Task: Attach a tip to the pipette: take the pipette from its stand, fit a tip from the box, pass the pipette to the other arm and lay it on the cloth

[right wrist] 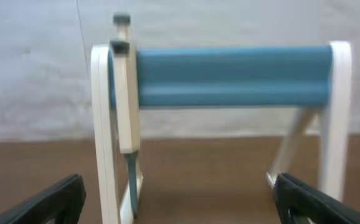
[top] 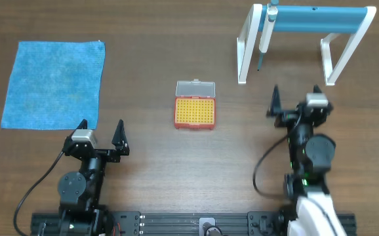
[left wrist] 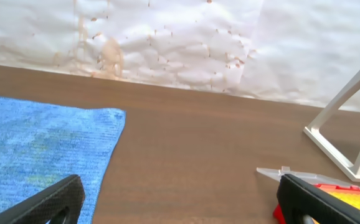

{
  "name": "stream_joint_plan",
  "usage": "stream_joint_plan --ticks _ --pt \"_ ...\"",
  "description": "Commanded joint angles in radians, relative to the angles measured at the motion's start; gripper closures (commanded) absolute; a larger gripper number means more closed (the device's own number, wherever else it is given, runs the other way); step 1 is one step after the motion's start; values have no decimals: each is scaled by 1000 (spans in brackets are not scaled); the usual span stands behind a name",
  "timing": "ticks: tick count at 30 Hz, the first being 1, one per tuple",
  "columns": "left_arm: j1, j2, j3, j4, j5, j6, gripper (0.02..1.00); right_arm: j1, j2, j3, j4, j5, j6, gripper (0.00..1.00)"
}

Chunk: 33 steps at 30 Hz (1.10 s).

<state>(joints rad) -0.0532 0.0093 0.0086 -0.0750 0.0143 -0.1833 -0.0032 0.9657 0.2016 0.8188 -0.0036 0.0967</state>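
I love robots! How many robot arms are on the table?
2. The left arm stands near the blue cloth; the right arm faces the pipette stand.

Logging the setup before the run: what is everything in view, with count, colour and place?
cloth: one, blue, flat on the table's left side.
tip box: one, orange with yellow tips, lid open, table centre.
stand: one, white with blue bar, far right.
pipette: one, white and blue, hanging at the stand's left end.
table: one, brown wood.
left gripper: one, black, fingers open, near the cloth.
right gripper: one, black, fingers open, facing the stand.
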Motion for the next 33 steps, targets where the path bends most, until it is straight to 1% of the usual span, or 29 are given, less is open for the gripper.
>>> stream_joint_plan --ticks 1,3,13,15,19,23,26,33 --pt "2 -6 -3 -4 -14 9 20 51 360 137 229 -17 93 29" --pt "2 -6 -3 -4 -14 9 23 58 483 220 253 -16 93 29" --pt "2 -6 -3 -4 -14 9 23 59 691 419 225 -14 82 27" --pt "2 -6 -3 -4 -14 9 20 59 707 430 221 -7 81 27" --pt "2 -6 -3 -4 -14 9 23 59 714 436 211 -7 18 27" --pt "2 -6 -3 -4 -14 9 20 59 715 458 158 -7 17 27" --pt "2 -6 -3 -4 -14 9 23 57 721 465 159 -7 -5 27" --pt "2 -6 -3 -4 -14 9 23 56 767 503 175 -7 -5 27"
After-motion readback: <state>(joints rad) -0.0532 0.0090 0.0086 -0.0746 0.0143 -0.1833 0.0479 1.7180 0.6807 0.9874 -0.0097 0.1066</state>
